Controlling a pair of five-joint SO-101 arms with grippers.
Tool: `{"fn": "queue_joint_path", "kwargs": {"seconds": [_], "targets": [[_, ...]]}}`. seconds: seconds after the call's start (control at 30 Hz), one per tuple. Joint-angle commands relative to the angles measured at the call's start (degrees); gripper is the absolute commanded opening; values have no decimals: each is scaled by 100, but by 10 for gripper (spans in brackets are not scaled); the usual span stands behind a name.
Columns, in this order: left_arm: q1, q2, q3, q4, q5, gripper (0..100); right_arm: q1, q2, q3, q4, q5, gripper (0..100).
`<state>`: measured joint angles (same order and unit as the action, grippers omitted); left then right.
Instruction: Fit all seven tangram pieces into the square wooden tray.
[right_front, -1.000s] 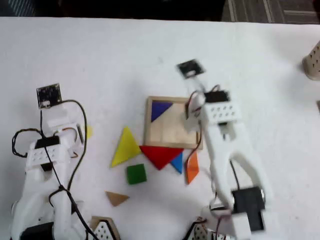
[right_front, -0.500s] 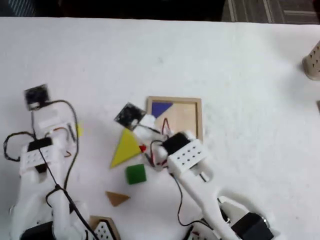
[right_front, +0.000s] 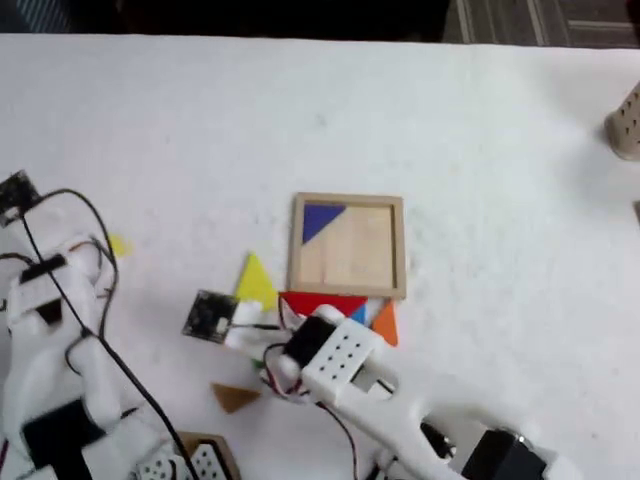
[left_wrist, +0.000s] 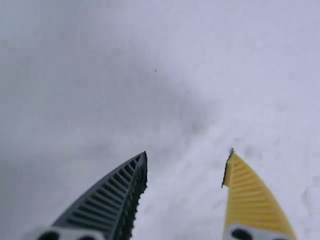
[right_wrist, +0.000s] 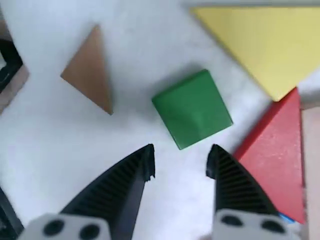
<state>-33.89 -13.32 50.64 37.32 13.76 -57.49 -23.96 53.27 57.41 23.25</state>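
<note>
The square wooden tray (right_front: 396, 246) lies mid-table with a dark blue triangle (right_front: 320, 218) in its far left corner. In front of it lie a yellow triangle (right_front: 255, 282), a red triangle (right_front: 320, 303), a light blue piece (right_front: 358, 313), an orange piece (right_front: 385, 322) and a brown triangle (right_front: 233, 397). My right gripper (right_wrist: 180, 162) is open just short of the green square (right_wrist: 192, 109), with the brown triangle (right_wrist: 90, 70), yellow triangle (right_wrist: 260, 40) and red triangle (right_wrist: 277, 150) around it. My left gripper (left_wrist: 185, 167) is open over bare table at the far left.
The right arm (right_front: 340, 360) lies across the table's front and covers the green square from above. The left arm (right_front: 40, 300) stands at the left edge. A pale pegged object (right_front: 625, 125) sits at the far right edge. A wooden block (right_front: 205, 455) is at the front edge.
The right arm swung from the tray's right side across its front to the green square. The left arm drew away to the left edge.
</note>
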Motion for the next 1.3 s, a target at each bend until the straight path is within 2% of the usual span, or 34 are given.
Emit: {"fn": "queue_joint_path", "kwargs": {"seconds": [0.0, 0.07, 0.2, 0.33, 0.47, 0.53, 0.67, 0.83, 1.03, 1.13, 1.27], "targets": [[-75, 321, -659, 334, 97, 267, -4, -242, -18, 48, 70, 213], [-75, 356, -703, 360, 88, 267, 75, -242, -18, 75, 132, 228], [-40, 356, -703, 360, 88, 267, 259, -259, -18, 321, 756, 232], [-40, 356, -703, 352, 88, 267, 268, -716, 193, 523, 607, 231], [-40, 356, -703, 352, 88, 267, 391, -1824, 738, 444, 598, 230], [-40, 356, -703, 352, 88, 267, 664, -2308, 985, 330, 589, 230], [-40, 356, -703, 352, 88, 267, 1719, -2923, 1196, 312, 475, 230], [-40, 374, -703, 352, 88, 267, 2905, -2941, 1196, 312, 149, 231], [-40, 382, -703, 360, 88, 267, 3688, -2580, 1371, 13, 141, 234], [-40, 382, -703, 360, 79, 267, 3811, -2035, 1301, -66, 141, 272], [-40, 391, -703, 360, 79, 268, 3477, -1349, 1240, -75, 141, 329]]}}
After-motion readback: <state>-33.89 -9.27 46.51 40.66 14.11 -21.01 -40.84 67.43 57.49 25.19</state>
